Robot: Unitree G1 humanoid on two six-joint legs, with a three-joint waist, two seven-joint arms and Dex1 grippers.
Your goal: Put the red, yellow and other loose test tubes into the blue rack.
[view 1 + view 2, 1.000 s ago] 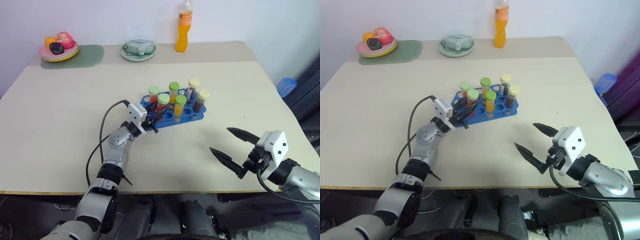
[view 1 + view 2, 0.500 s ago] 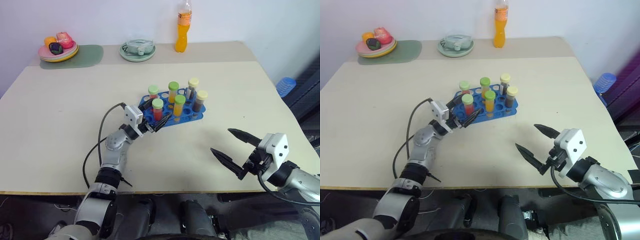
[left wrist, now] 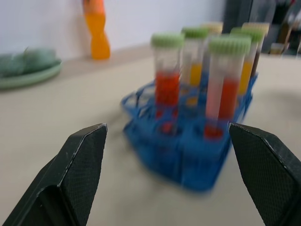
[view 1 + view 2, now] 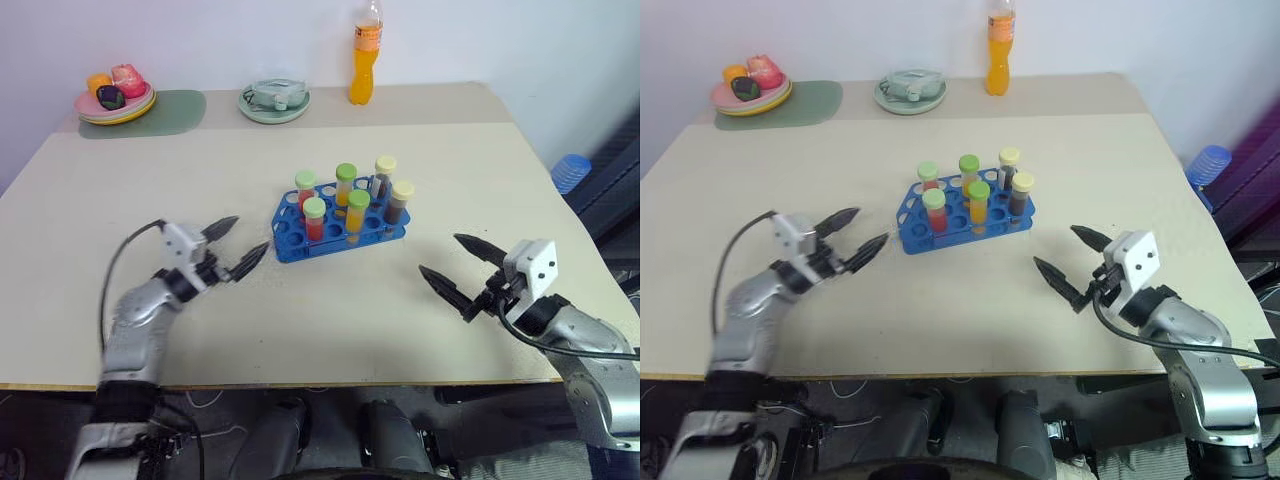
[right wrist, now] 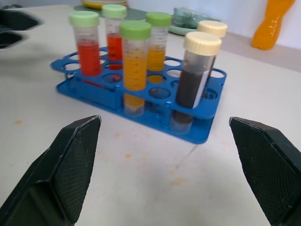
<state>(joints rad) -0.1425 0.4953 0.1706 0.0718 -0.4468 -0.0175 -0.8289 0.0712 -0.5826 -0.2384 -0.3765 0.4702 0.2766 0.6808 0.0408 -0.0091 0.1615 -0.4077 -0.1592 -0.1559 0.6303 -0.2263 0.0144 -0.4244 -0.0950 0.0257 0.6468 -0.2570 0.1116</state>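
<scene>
The blue rack [image 4: 338,232] stands mid-table with several capped tubes upright in its holes: red ones with green caps [image 4: 314,218], yellow ones with green caps [image 4: 358,210] and brown ones with cream caps [image 4: 401,201]. Every tube I see is in the rack. My left gripper [image 4: 250,234] hovers open and empty just left of the rack, pointing at it. To the rack's right my right gripper [image 4: 440,254] is open and empty, also aimed at it. The right wrist view has the rack [image 5: 197,120] between that gripper's fingers [image 5: 70,160].
An orange drink bottle [image 4: 367,55] stands at the table's far edge. A pale green dish [image 4: 274,100] and a plate of fruit [image 4: 115,100] on a green mat sit at the back left. A blue ribbed round object [image 4: 572,170] lies beyond the right edge.
The left gripper opened, leaving a red tube standing in the rack's front left, then drew back to the left. The right gripper edged forward toward the rack.
</scene>
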